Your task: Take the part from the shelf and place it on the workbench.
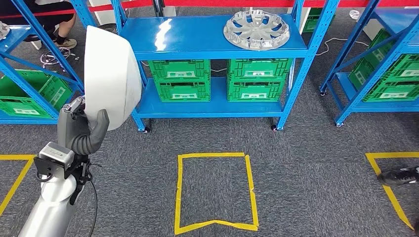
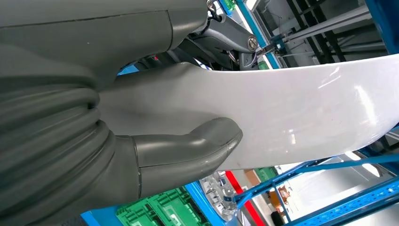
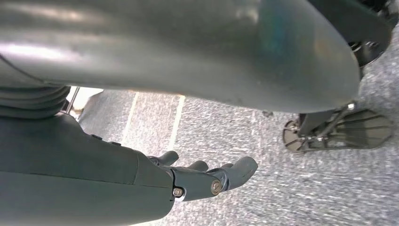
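My left hand (image 1: 81, 129) grips a large curved white part (image 1: 109, 74), held upright at the left in front of the blue shelf (image 1: 212, 37). In the left wrist view the grey thumb (image 2: 197, 150) presses on the glossy white part (image 2: 301, 108). A silver wheel cover (image 1: 257, 29) lies on the shelf's top board at the right. My right hand (image 3: 207, 176) hangs over the grey carpet with its fingers loosely extended and nothing in it.
Green crates (image 1: 180, 80) fill the shelf's lower board, and more blue shelves with green crates (image 1: 390, 74) stand left and right. A yellow tape square (image 1: 216, 192) marks the carpet ahead. A person's shoe (image 1: 399, 176) shows at the right edge; another person sits at the back left (image 1: 59, 24).
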You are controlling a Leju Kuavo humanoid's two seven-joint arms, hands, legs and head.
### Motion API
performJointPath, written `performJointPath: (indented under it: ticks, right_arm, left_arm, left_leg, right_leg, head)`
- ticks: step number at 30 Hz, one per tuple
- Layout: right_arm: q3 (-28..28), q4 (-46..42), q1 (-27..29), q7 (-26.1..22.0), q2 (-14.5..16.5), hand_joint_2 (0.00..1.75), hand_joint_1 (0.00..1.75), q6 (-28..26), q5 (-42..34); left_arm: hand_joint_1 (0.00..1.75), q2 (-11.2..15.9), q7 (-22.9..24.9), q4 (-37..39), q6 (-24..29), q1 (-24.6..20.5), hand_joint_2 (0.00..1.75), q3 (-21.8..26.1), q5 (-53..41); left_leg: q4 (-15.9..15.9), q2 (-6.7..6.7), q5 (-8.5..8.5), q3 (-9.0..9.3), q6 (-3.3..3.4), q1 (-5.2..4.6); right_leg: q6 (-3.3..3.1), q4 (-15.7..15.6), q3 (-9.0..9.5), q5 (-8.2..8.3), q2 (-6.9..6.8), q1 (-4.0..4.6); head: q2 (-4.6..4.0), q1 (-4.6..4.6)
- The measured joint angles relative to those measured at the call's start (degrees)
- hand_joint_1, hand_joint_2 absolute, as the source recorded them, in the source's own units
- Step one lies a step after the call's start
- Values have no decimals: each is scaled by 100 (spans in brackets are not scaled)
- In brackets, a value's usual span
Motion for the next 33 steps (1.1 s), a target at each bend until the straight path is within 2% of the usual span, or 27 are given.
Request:
performJointPath:
  ticks: [1, 2, 3, 5, 6, 7, 8, 10, 11, 12, 13, 14, 15, 16, 17, 18, 21, 22, 24, 25, 26, 27, 28, 29, 31, 32, 33]
  right_arm:
    - [0, 0, -3, 10, 3, 0, 0, -4, 5]
    - [0, -1, -7, 19, 7, 0, 0, -8, 11]
    - [0, -1, -11, 26, 10, 0, 0, -12, 16]
    - [0, -1, -9, 44, 15, 0, 0, -33, 26]
    - [0, -1, -5, 62, 17, 0, 0, -56, 24]
    - [-1, 0, 2, 83, 19, 0, 0, -84, 15]
    - [-2, 0, 9, 103, 20, 0, 0, -112, 3]
    - [-10, 1, 17, 156, 22, 0, 0, -160, -15]
    - [-15, 2, 20, 194, 22, 0, 0, -180, -16]
    - [-19, 2, 21, 235, 21, 0, 0, -196, -16]
    - [-22, 2, 21, 271, 21, 0, 0, -205, -18]
    - [-25, 1, 21, 292, 20, 0, 0, -209, -20]
    - [-28, 1, 18, 303, 20, 0, 0, -211, -25]
    - [-30, 0, 15, 308, 19, 0, 0, -214, -29]
    - [-31, -1, 14, 307, 19, 0, 0, -216, -34]
    - [-32, -1, 13, 308, 18, 0, 0, -218, -42]
    - [-37, -1, 18, 311, 19, 0, 0, -223, -66]
    - [-37, -1, 18, 311, 19, 0, 0, -230, -70]
    - [-37, -1, 17, 308, 19, 0, 0, -240, -74]
    - [-37, -1, 20, 305, 18, 0, 0, -245, -74]
    - [-37, -1, 25, 303, 18, 0, 0, -245, -74]
    - [-37, -1, 31, 299, 18, 0, 0, -245, -73]
    - [-37, -1, 35, 294, 18, 0, 0, -244, -70]
    - [-37, -1, 38, 283, 18, 0, 0, -240, -58]
    - [-37, -1, 40, 230, 20, 0, 0, -227, -15]
    - [-37, -1, 40, 195, 22, 0, 0, -217, 14]
    - [-37, -1, 40, 159, 23, 0, 0, -209, 43]
  left_arm:
    - [175, -3, 1, -38, 0, 6, 175, 11, -4]
    - [175, -8, 5, -76, 0, 14, 175, 24, -9]
    - [175, -12, 13, -109, 0, 23, 175, 37, -12]
    - [175, -22, 31, -148, -3, 53, 175, 56, -26]
    - [175, -30, 39, -168, -14, 73, 175, 60, -35]
    - [175, -39, 43, -198, -34, 100, 175, 61, -46]
    - [175, -55, 44, -237, -65, 139, 175, 61, -61]
    - [175, -89, 48, -307, -123, 233, 175, 61, -97]
    - [175, -114, 48, -329, -145, 285, 175, 58, -117]
    - [175, -137, 49, -341, -160, 330, 175, 56, -131]
    - [175, -163, 49, -352, -171, 375, 175, 52, -139]
    - [175, -186, 48, -364, -179, 413, 175, 49, -143]
    - [175, -205, 48, -380, -185, 438, 175, 45, -144]
    - [175, -220, 45, -401, -190, 455, 175, 43, -144]
    - [175, -229, 40, -418, -205, 462, 175, 40, -144]
    - [175, -237, 32, -433, -224, 465, 175, 38, -140]
    - [175, -251, 16, -451, -276, 470, 175, 33, -115]
    - [175, -255, 15, -452, -288, 470, 175, 33, -105]
    - [175, -257, 18, -452, -299, 471, 175, 34, -105]
    - [175, -258, 28, -450, -283, 472, 175, 34, -148]
    - [175, -260, 42, -446, -256, 476, 175, 33, -210]
    - [175, -262, 59, -441, -219, 480, 175, 32, -295]
    - [175, -262, 76, -436, -171, 482, 175, 30, -398]
    - [175, -262, 90, -434, -126, 483, 175, 27, -494]
    - [175, -262, 118, -438, -44, 481, 175, 21, -662]
    - [175, -264, 130, -442, -17, 481, 175, 20, -709]
    - [175, -266, 140, -446, -2, 484, 175, 20, -728]
  left_leg:
    - [-434, -7, -20, 306, 31, -11]
    - [-756, -11, -81, 504, 69, -24]
    - [-942, -16, -148, 601, 112, -41]
    - [-998, -5, -104, 559, 219, -53]
    - [-1003, 6, -55, 521, 278, -49]
    - [-1015, 18, 3, 474, 334, -41]
    - [-1021, 29, 67, 417, 376, -35]
    - [-1008, 33, 184, 279, 408, -41]
    - [-993, 35, 240, 199, 406, -44]
    - [-972, 38, 288, 118, 399, -44]
    - [-942, 40, 330, 35, 386, -41]
    - [-907, 43, 363, -43, 370, -38]
    - [-860, 45, 390, -114, 347, -33]
    - [-815, 46, 416, -179, 318, -34]
    - [-781, 46, 438, -219, 286, -38]
    - [-756, 45, 463, -248, 251, -42]
    - [-744, 37, 506, -293, 137, -38]
    - [-655, 29, 408, -342, 100, -32]
    - [-159, 15, -8, -535, 38, -15]
    - [217, 14, -243, -657, 16, -12]
    - [564, 14, -399, -756, 1, -9]
    - [772, 14, -449, -781, -4, -9]
    - [778, 14, -402, -700, 3, -9]
    - [538, 14, -277, -497, 22, -11]
    - [-332, 13, -69, 102, 90, -29]
    - [-675, 12, -30, 320, 124, -48]
    - [-889, 9, -35, 433, 158, -67]
  right_leg:
    - [27, 5, -42, 50, 0, 7]
    - [58, 7, -65, 100, 0, 12]
    - [92, 3, -78, 147, 0, 14]
    - [168, -7, -99, 222, 2, 2]
    - [202, 41, -131, 163, 9, -6]
    - [231, 178, -191, 4, 18, -12]
    - [252, 439, -285, -253, 25, -21]
    - [287, 1183, -505, -804, 34, -22]
    - [301, 1512, -574, -945, 35, -24]
    - [309, 1689, -571, -965, 35, -24]
    - [312, 1637, -444, -873, 35, -25]
    - [310, 1404, -228, -736, 35, -27]
    - [300, 984, 76, -646, 34, -29]
    - [272, 573, 363, -597, 40, -22]
    - [235, 279, 544, -607, 47, -12]
    - [192, 93, 645, -644, 55, -3]
    - [53, 44, 596, -584, 56, 1]
    - [7, 31, 563, -537, 49, -6]
    - [-52, 18, 467, -449, 40, -18]
    - [-63, 19, 412, -410, 41, -15]
    - [-64, 21, 357, -372, 40, -12]
    - [-61, 22, 305, -333, 38, -8]
    - [-54, 24, 258, -294, 38, -5]
    - [-46, 25, 222, -262, 39, -3]
    - [-15, 27, 180, -210, 43, 4]
    - [11, 27, 168, -185, 44, 5]
    - [41, 28, 160, -163, 42, 4]
  head:
    - [0, 2]
    - [0, 3]
    - [0, 3]
    - [0, 2]
    - [0, 4]
    - [0, 7]
    - [0, 8]
    - [0, 9]
    - [0, 9]
    - [0, 9]
    - [0, 9]
    - [0, 10]
    - [0, 10]
    - [0, 7]
    - [0, 7]
    - [0, 7]
    - [0, 9]
    - [0, 3]
    - [0, -13]
    - [0, -18]
    - [0, -20]
    - [0, -20]
    - [0, -20]
    - [0, -20]
    - [0, -19]
    - [0, -18]
    - [0, -21]
